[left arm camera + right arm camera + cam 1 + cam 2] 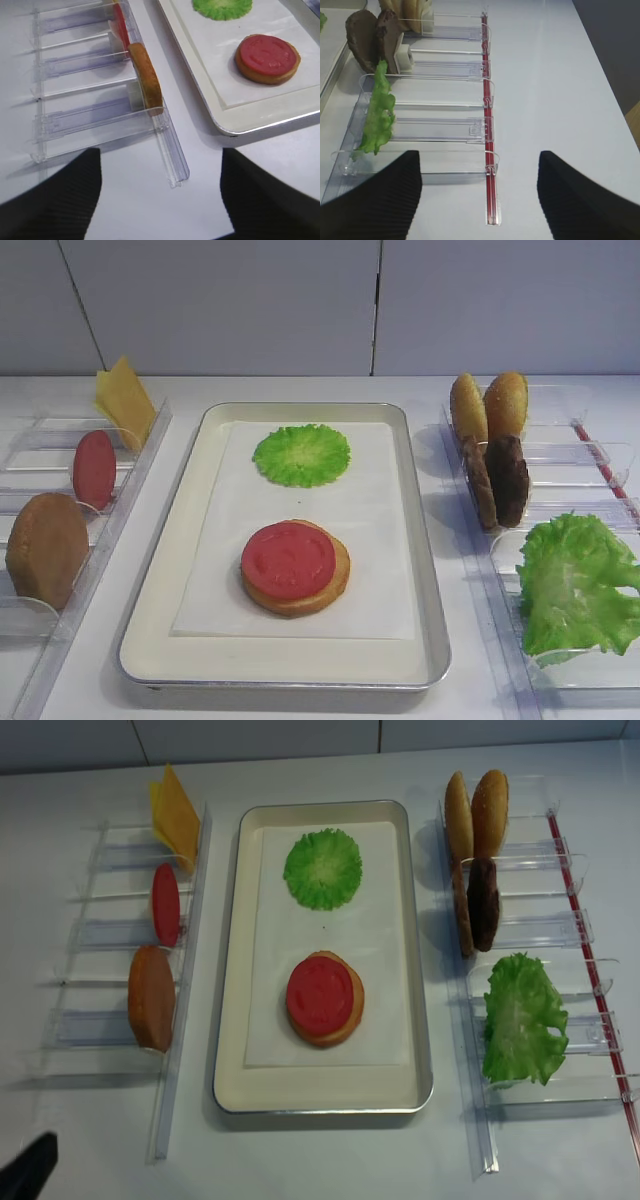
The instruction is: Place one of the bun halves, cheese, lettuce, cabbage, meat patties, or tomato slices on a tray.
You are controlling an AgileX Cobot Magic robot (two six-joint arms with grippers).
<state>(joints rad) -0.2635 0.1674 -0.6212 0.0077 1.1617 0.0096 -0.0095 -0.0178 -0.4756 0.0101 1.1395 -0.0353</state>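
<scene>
On the silver tray [430, 640] lies a bun half [333, 585] with a tomato slice [288, 560] on top, and behind them a flat round green cabbage leaf [301, 454]. The left rack holds cheese [125, 400], a second tomato slice [94, 469] and a bun half [46, 548], all on edge. In the right rack stand two bun halves [488, 405], meat patties [497, 480] and ruffled lettuce [575, 585]. My left gripper [160, 200] hangs open and empty over the table near the left rack's end. My right gripper [480, 200] is open and empty by the right rack's near end.
Clear plastic racks [95, 935] [560, 930] flank the tray. A red strip [488, 165] runs along the right rack's outer side. The table's right edge [620, 107] shows in the right wrist view. A grey wall [300, 300] stands behind.
</scene>
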